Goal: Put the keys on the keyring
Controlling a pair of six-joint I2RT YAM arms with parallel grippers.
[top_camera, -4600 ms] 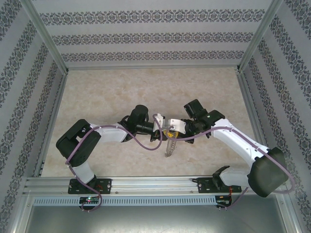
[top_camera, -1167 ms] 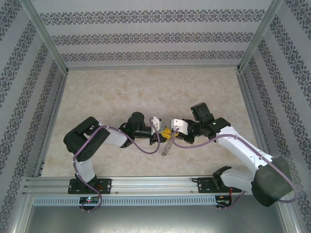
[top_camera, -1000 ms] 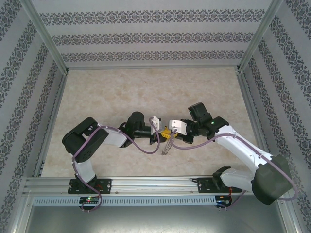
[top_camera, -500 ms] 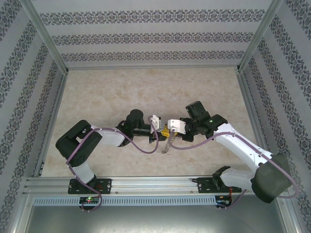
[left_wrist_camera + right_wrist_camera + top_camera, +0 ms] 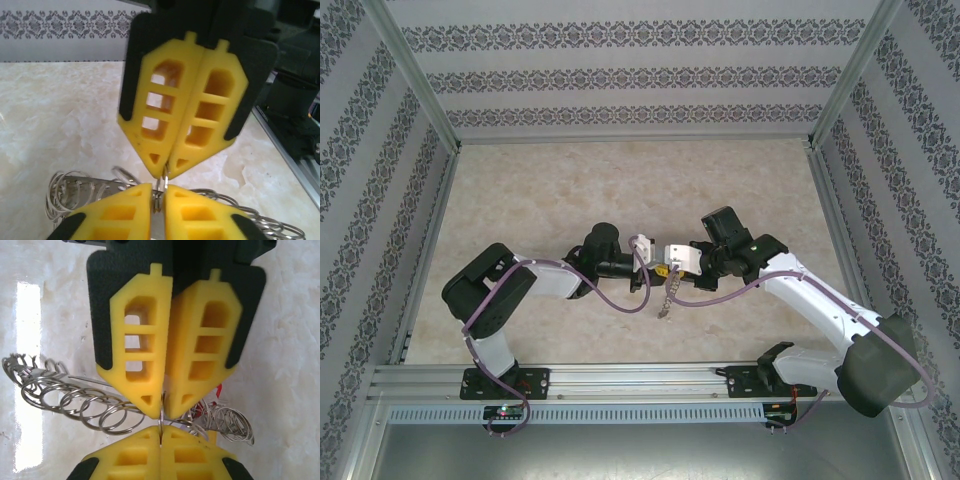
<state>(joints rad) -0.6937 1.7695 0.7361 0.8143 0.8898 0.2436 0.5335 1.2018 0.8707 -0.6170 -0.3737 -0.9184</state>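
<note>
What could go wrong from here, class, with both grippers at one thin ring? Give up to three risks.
The left gripper is closing tip to tip with the shut right gripper on the same thin wire of the keyring; an uneven pull might make it slip or bend.
The loose rings hang free beside the fingertips and could snag on them.
The red key sits tangled among rings, so it may catch.

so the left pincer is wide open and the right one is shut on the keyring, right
No: the left pincer is slightly open, not wide open, closing on a loop of the keyring. The right wrist view shows it, tip to tip with the right pincer.
</note>
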